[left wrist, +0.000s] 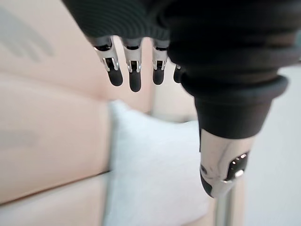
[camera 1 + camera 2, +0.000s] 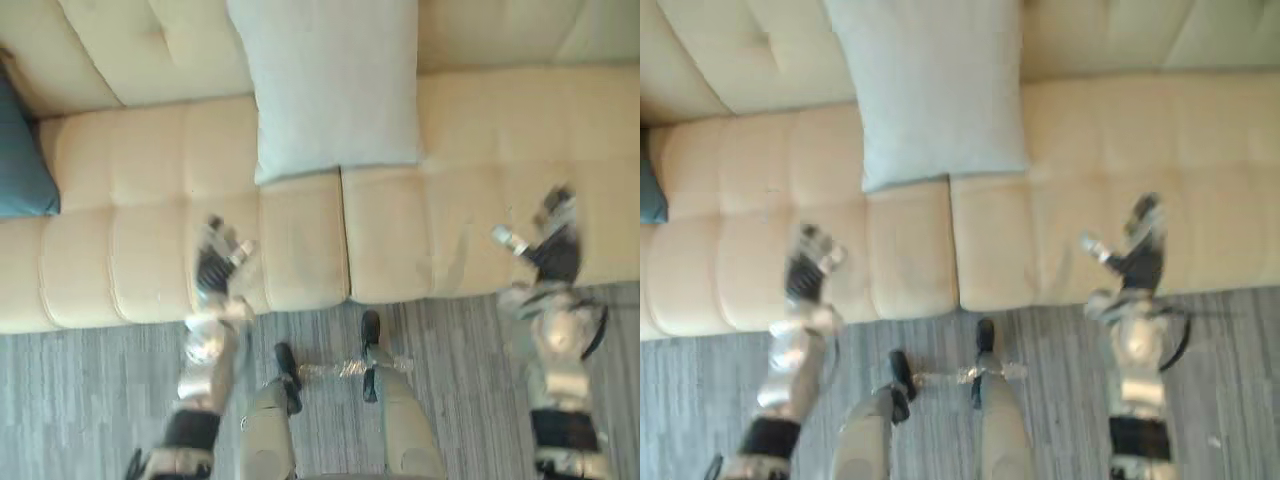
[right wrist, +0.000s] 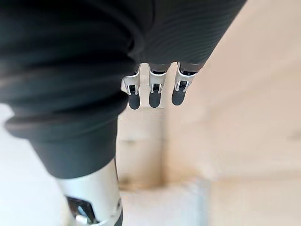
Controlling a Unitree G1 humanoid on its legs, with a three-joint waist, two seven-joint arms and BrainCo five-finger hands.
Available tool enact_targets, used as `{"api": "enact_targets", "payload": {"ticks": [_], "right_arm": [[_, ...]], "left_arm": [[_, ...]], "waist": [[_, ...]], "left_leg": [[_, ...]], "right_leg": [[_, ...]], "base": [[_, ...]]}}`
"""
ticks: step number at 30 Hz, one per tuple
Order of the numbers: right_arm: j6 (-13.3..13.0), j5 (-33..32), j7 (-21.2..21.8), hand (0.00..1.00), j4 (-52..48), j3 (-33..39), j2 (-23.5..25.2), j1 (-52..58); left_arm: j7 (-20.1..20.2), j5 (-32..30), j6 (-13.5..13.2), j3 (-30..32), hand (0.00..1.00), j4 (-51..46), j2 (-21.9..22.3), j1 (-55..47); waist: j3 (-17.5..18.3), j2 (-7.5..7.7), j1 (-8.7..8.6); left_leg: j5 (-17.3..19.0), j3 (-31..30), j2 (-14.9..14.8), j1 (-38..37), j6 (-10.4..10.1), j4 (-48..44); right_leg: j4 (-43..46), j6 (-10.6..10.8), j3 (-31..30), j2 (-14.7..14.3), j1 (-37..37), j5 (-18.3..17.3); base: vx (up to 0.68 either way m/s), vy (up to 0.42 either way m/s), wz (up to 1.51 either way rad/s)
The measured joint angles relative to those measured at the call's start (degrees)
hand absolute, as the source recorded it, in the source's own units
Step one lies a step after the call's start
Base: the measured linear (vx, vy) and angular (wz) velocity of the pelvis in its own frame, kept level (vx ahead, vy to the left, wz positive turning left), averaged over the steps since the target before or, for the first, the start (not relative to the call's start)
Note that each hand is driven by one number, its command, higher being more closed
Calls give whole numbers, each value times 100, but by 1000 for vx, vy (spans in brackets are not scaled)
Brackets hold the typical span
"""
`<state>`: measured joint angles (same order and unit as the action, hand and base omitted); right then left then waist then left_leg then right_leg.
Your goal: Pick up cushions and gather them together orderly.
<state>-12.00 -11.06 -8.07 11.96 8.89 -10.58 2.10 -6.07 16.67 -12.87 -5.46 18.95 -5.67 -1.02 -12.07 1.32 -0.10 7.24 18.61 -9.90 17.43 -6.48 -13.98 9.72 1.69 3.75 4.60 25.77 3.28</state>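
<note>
A pale grey-white cushion point(image 2: 335, 85) leans against the back of the cream sofa point(image 2: 130, 200), near its middle; it also shows past my left fingers point(image 1: 155, 169). A teal cushion point(image 2: 22, 160) lies at the sofa's far left edge. My left hand point(image 2: 213, 265) hovers over the seat's front edge, below and left of the pale cushion, fingers straight and holding nothing. Over the right seat's front edge, my right hand point(image 2: 553, 245) hangs open and empty as well.
The sofa's seat has a seam point(image 2: 343, 230) between its two sections just below the pale cushion. Grey striped flooring point(image 2: 90, 390) runs along the sofa's front.
</note>
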Motion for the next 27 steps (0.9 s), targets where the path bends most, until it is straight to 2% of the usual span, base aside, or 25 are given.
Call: {"api": "enact_targets", "payload": {"ticks": [2,5,8,12,18,23,27], "right_arm": [[158,245,224,0,1090,-142,420,278],[302,514,369,0,2482,-144,628,292],[425,657,371,0,3481,13,615,274],[558,645,365,0,4205,395,583,323],[640,645,372,0,4411,452,578,374],[694,645,373,0,4542,454,578,332],[694,645,358,0,4535,444,587,47]], "left_arm": [[183,-677,131,-80,0,914,198,-236],[195,-1235,259,20,0,2154,323,-291],[175,-1658,445,400,0,3096,347,-296],[128,-1725,616,699,0,3694,271,-334],[130,-1799,671,880,0,3835,199,-384],[130,-1882,703,881,0,3928,183,-402],[124,-1881,705,904,0,3920,28,-240]], "waist": [[354,-1,5],[595,-73,-5],[700,-123,-49],[760,-118,-81],[849,-95,-85],[953,-21,-89],[827,152,-86]], "left_leg": [[0,18,72,-406,-2,199],[6,115,157,-833,-2,426],[17,124,265,-1122,5,590],[22,124,379,-1421,15,698],[111,123,467,-1766,59,722],[195,156,543,-1769,66,669],[343,441,545,-1390,131,292]], "right_leg": [[-16,55,-4,37,-316,-103],[-285,124,-113,49,-709,-72],[-720,190,-190,58,-1058,129],[-1087,243,-266,72,-1469,306],[-1213,292,-413,99,-1789,351],[-1226,332,-592,139,-1738,392],[-1181,321,-934,129,-1311,561]], "base": [[72,30,0],[56,56,-15],[35,42,-17],[23,22,-4],[-3,23,-11],[-48,20,-15],[-114,-1,-43]]}}
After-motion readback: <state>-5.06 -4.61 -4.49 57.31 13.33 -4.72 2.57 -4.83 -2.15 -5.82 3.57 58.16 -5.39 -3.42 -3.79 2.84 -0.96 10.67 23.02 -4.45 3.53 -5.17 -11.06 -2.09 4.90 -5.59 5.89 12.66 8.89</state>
